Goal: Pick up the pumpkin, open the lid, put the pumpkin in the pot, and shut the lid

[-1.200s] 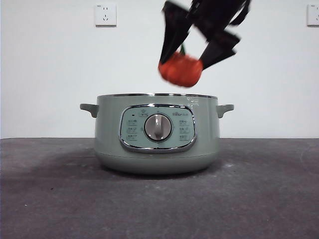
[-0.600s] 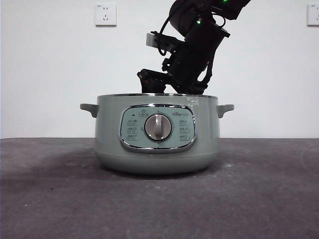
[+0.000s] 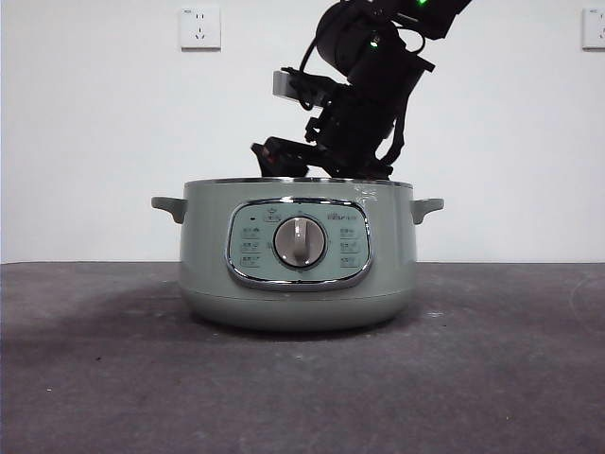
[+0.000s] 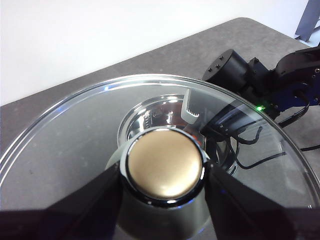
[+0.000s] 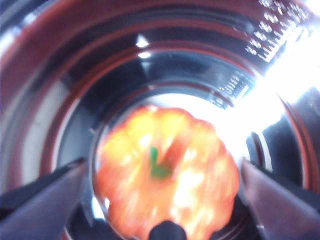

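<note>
Right wrist view: pumpkin (image 5: 167,172) inside pot (image 5: 150,75), between spread jaws.

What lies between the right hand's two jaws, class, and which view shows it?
In the right wrist view, the pumpkin lies between the jaws of the right hand, down inside the pot. The front view hides it behind the pot's wall.

The pumpkin (image 5: 167,172), orange and blurred with its green stem upward, is seen inside the shiny pot (image 5: 60,75). The right hand (image 5: 165,200) is spread wide, one jaw at each side, clear of it.
</note>
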Controlling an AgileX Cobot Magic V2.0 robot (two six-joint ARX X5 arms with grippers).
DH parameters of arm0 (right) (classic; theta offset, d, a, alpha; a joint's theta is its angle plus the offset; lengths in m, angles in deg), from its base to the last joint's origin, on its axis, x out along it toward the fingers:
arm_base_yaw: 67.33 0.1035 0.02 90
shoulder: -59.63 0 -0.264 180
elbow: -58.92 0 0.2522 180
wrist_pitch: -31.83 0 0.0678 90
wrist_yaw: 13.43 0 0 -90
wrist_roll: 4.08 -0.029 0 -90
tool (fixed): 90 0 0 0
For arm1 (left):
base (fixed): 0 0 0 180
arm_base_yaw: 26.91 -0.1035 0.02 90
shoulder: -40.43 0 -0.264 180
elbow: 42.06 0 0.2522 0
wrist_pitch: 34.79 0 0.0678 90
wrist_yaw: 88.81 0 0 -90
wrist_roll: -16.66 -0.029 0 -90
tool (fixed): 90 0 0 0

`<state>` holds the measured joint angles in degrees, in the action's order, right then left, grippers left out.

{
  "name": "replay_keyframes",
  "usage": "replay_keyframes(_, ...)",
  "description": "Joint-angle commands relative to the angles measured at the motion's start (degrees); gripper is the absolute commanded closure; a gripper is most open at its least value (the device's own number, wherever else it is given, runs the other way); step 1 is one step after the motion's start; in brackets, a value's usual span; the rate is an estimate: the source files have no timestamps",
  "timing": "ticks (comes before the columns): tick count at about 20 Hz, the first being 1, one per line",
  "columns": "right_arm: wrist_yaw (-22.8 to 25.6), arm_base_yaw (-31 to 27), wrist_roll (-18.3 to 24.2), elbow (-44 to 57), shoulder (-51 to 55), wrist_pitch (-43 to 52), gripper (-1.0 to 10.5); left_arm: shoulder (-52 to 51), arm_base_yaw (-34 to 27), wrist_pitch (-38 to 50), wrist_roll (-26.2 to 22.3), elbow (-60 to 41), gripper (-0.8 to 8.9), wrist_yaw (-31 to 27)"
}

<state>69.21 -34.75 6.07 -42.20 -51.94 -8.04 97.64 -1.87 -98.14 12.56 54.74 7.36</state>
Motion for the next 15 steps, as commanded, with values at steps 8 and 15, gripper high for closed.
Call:
replay_keyframes(8, 11.63, -0.90, -6.34, -1.97, 18.64, -7.91, 3.5, 1.66, 0.02, 4.00, -0.68, 0.79, 8.22, 2.51)
replay_keyframes(15, 11.74, -1.20, -10.97, -1.97, 43.45, -19.23, 3.5, 12.85, 0.66, 12.90, -0.70, 0.79, 8.22, 4.85)
